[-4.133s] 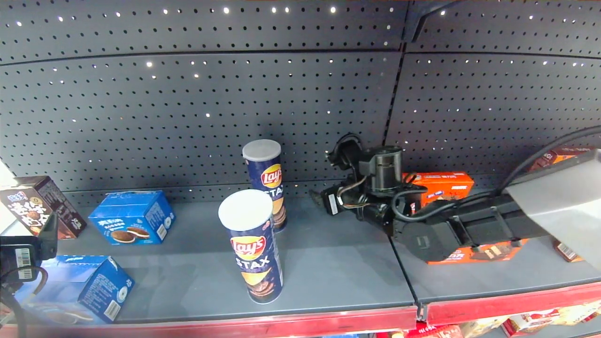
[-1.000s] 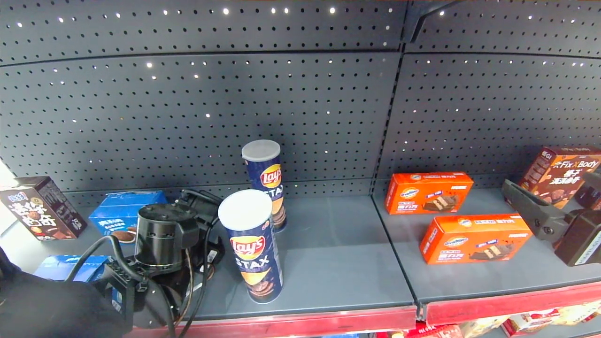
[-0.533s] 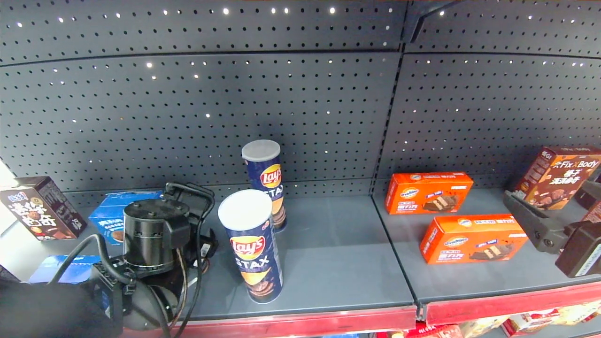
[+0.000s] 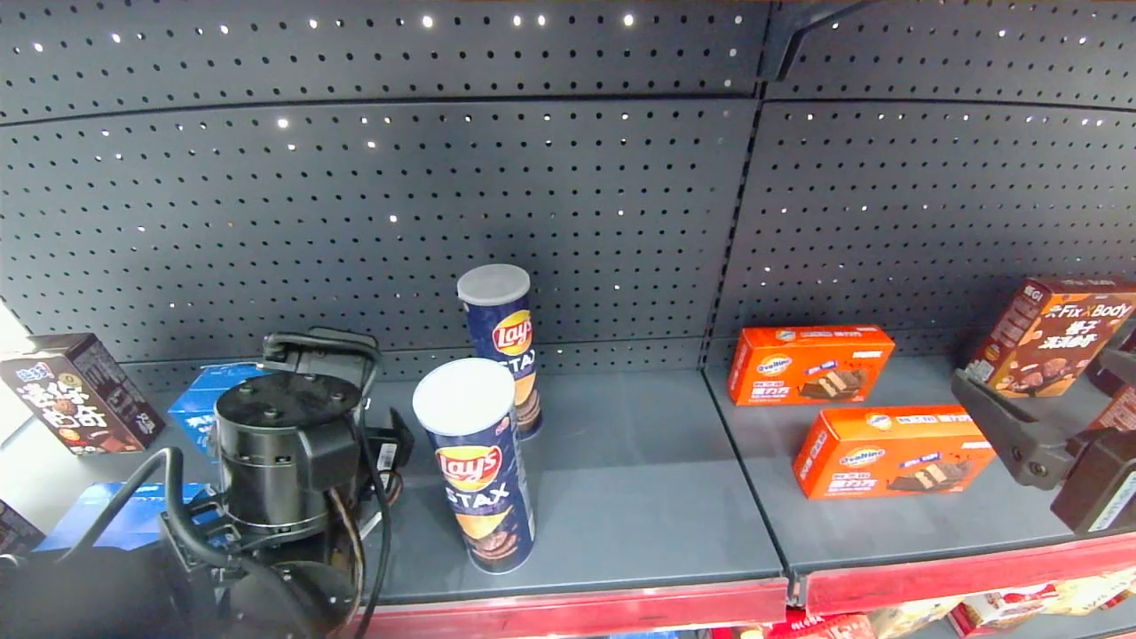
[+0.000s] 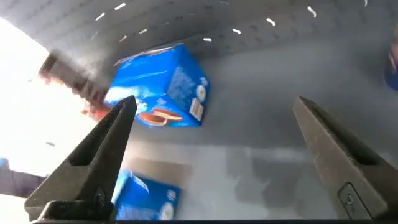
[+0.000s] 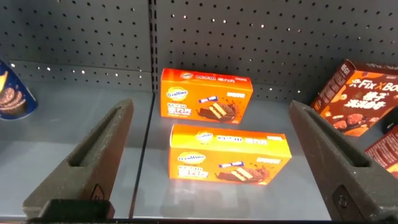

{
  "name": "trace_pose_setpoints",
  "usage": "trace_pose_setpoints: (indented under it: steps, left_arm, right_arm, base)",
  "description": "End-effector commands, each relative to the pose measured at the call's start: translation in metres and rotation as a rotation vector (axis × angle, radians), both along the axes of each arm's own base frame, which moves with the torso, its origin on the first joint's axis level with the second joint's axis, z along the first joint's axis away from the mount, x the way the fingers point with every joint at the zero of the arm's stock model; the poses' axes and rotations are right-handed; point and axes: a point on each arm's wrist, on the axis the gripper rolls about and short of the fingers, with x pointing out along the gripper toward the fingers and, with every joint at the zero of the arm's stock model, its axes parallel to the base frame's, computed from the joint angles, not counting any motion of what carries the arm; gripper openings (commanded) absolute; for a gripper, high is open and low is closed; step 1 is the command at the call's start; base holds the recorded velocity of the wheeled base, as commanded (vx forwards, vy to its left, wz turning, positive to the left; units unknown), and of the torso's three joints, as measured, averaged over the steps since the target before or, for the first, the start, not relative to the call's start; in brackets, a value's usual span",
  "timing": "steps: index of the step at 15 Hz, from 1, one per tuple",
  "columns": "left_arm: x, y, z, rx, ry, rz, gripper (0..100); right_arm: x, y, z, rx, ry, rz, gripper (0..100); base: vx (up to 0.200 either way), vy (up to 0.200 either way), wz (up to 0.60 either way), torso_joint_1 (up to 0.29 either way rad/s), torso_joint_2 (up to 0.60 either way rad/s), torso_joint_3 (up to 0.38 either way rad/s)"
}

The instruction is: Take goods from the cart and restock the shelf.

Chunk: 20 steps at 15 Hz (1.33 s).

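While left gripper (image 5: 214, 101) gapes wide, blue box (image 5: 163, 87) lies just beyond, untouched.

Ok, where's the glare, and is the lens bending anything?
Left wrist view: white glare washes out the area beside the blue box. Head view: the pegboard seams bow from the lens, and light spots shine through its holes. Right wrist view: even light on the orange boxes.

Backdrop: dark grey pegboard back panel (image 4: 355, 204) with scattered points of light (image 4: 426, 19) showing through its holes, a vertical seam (image 4: 737, 213) splitting it into two bays, a dark bracket (image 4: 799, 35) at top right, and below it the grey shelf (image 4: 639, 479) with a red front edge (image 4: 577, 615).
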Motion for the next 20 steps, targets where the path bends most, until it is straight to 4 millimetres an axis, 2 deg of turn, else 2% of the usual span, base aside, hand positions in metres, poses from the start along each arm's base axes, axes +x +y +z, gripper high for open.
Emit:
trace_pose_setpoints:
  steps: [1,7,17,18,20]
  left_arm:
    - [0.001,-0.017,0.004,-0.036,-0.035,-0.011,100]
    - [-0.008,-0.009,-0.002,-0.020,-0.016,-0.004,100]
    - [-0.009,-0.011,-0.003,-0.027,-0.014,-0.028,100]
    - [-0.012,-0.016,-0.004,-0.058,-0.006,-0.099,100]
    - [-0.014,-0.018,-0.005,-0.065,-0.006,-0.110,100]
  right_arm:
    - [-0.001,-0.001,-0.002,-0.002,0.001,0.000,100]
    - [-0.004,-0.004,-0.002,0.004,-0.004,0.000,100]
    - [-0.004,-0.005,-0.003,0.002,-0.002,0.000,100]
    - [-0.004,-0.005,-0.003,0.003,-0.003,-0.001,100]
    - [-0.004,-0.005,-0.003,0.003,-0.003,-0.001,100]
  base:
    - [0.000,0.000,0.00,0.000,0.00,0.000]
    - [0.000,0.000,0.00,0.000,0.00,0.000]
    - [0.000,0.000,0.00,0.000,0.00,0.000]
    - [0.000,0.000,0.00,0.000,0.00,0.000]
    - [0.000,0.000,0.00,0.000,0.00,0.000]
